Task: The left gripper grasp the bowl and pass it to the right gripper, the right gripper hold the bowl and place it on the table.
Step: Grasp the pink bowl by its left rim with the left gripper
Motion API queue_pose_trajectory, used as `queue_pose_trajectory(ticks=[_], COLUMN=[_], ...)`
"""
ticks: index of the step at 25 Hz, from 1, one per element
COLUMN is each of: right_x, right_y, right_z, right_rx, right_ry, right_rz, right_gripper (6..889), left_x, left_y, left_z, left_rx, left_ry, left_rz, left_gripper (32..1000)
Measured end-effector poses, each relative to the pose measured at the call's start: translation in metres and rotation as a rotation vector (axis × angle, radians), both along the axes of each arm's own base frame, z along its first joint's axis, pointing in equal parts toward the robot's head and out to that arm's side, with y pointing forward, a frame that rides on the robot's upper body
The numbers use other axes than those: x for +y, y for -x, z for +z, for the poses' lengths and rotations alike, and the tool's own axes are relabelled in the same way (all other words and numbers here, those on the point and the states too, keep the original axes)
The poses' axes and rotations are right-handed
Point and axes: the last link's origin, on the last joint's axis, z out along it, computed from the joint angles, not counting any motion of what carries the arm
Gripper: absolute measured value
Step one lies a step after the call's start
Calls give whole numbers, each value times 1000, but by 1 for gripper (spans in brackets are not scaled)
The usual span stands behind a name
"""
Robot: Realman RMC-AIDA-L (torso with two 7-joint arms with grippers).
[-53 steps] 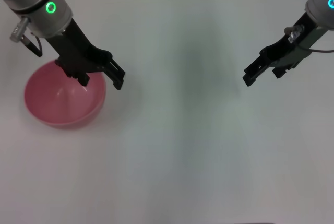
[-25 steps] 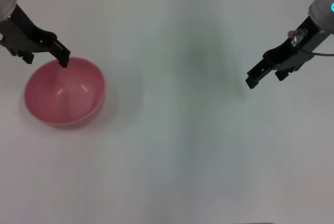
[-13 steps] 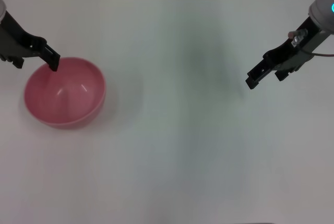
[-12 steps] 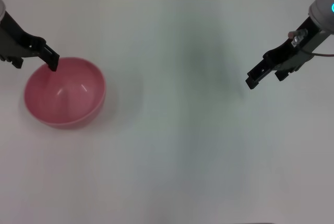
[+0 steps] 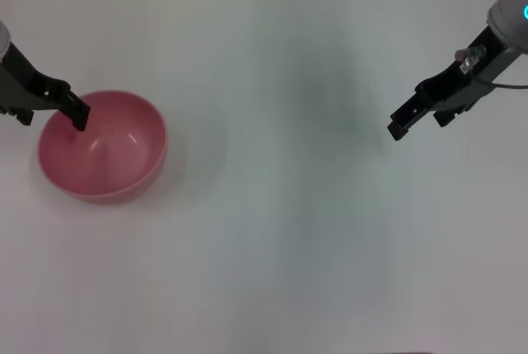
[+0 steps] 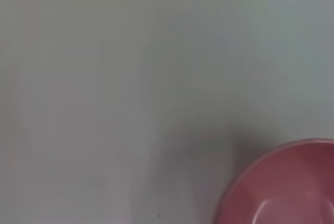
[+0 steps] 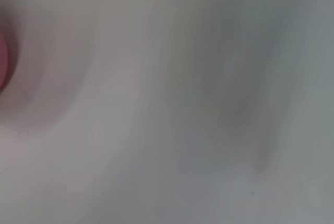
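We find the bowl (image 5: 102, 146) sitting upright on the bench (image 5: 280, 230), not yet lifted. Our left pincer (image 5: 76, 113) is at the bowl's far left rim, one fingertip over the edge; it is open, and no grip shows. Our right pincer (image 5: 400, 127) hovers well to the right of the bowl, holding nothing, likewise open. We judge that grasping, handing over and placing all remain.
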Motion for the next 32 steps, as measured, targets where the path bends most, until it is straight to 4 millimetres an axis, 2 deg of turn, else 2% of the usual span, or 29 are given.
queue_pose_trajectory(ticks=[11,32], right_x=[-1,-2], right_y=[-3,-5], right_z=[0,0], right_rx=[6,9], right_ry=[-7,-3], right_rz=[-3,1], right_gripper=[881,880], left_x=[-4,-9], left_y=[16,24], left_z=[-15,-31], left_rx=[10,4], left_ry=[13,32], left_rz=[4,-19], left_gripper=[874,873])
